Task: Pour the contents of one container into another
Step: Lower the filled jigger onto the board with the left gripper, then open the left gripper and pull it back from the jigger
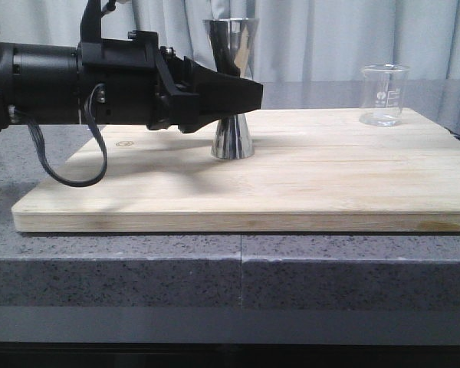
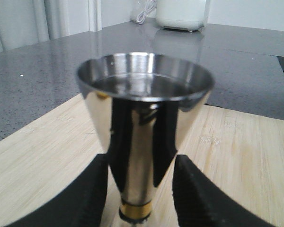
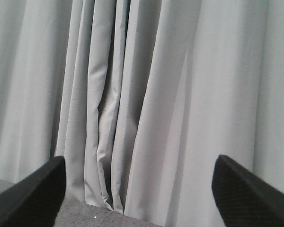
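Note:
The small clear glass beaker (image 1: 384, 94) with white marks stands upright at the back right of the wooden board (image 1: 291, 192). A steel jigger (image 1: 231, 84) stands upright in the board's middle, and it fills the left wrist view as jigger (image 2: 144, 118) with a brass band at its waist. My left gripper (image 1: 249, 96) reaches in level from the left. Its black fingers (image 2: 92, 189) straddle the jigger's narrow waist, with small gaps on both sides, so the left gripper (image 2: 141, 161) is open. My right gripper (image 3: 138, 161) is open and empty, facing a curtain, and is out of the front view.
The board lies on a grey speckled counter (image 1: 138, 261). Grey curtains (image 1: 322, 38) hang behind it. A white appliance (image 2: 182, 14) sits far back on the counter in the left wrist view. A black cable loop (image 1: 69, 165) hangs under the left arm.

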Robot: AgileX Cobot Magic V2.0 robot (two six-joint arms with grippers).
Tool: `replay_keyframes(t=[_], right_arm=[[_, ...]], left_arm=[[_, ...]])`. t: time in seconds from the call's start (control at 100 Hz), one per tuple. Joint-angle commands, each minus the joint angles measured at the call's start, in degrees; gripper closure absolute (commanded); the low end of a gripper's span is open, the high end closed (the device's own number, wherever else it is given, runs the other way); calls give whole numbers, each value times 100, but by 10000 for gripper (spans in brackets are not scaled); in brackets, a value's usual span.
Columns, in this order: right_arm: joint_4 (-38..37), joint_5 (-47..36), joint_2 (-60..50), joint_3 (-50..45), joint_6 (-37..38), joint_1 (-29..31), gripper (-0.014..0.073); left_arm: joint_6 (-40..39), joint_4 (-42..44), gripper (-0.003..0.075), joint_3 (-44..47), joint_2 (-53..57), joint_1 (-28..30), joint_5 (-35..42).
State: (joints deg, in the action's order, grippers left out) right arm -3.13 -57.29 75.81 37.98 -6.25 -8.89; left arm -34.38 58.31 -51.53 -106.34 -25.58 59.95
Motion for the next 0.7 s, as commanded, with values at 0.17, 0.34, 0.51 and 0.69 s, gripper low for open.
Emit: replay_keyframes(t=[0.17,0.34,0.51,0.69], right_arm=[[-5,-381,-189,121,14,9,25],[-5,-381,-189,121,14,9,25],[-5,-381,-189,121,14,9,25],[-5,-381,-189,121,14,9,25]], left_arm=[[-9,-180,295,-125,242,9,482],[-9,-180,292,-125,242,9,482],[-9,-165,292,-125,339,9,431],[-9,11,292,-125,527,9,65]])
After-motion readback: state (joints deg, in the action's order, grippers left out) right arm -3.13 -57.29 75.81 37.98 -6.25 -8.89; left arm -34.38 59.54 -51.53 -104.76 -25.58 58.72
